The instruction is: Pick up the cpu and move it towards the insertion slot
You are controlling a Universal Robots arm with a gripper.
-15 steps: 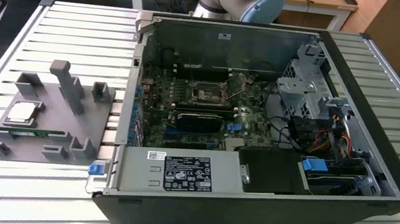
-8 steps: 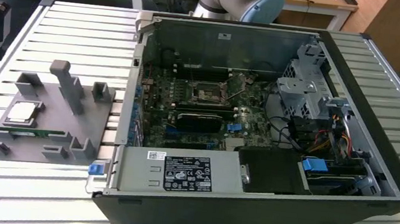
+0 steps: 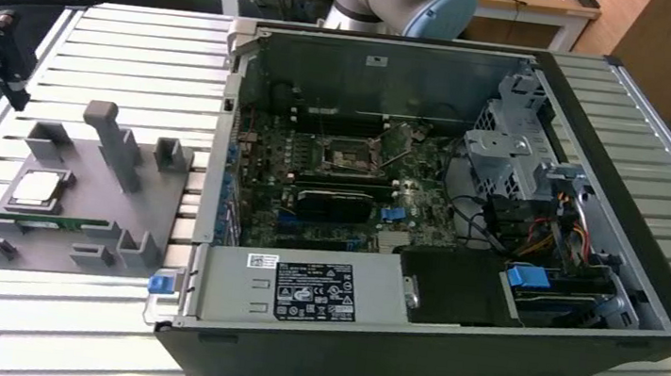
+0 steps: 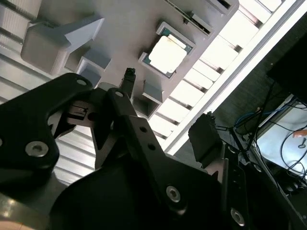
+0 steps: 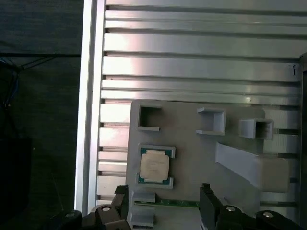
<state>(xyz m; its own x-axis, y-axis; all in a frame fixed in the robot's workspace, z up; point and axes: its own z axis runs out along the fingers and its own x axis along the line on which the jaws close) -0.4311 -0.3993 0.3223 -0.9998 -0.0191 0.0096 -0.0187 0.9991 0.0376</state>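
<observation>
Cpu (image 3: 38, 189) lies flat in a recess of the grey fixture (image 3: 105, 211); the gripper (image 5: 163, 191) hangs over that fixture near the chip, jaws apart and empty; the insertion slot (image 3: 349, 158) sits well apart from the fixture, inside the open computer case (image 3: 418, 354)

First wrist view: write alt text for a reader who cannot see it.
The cpu lies flat in a recess of the grey fixture, with the claw open near it, holding nothing. A green memory stick lies alongside, and the fixture rests on a slatted metal table.
</observation>
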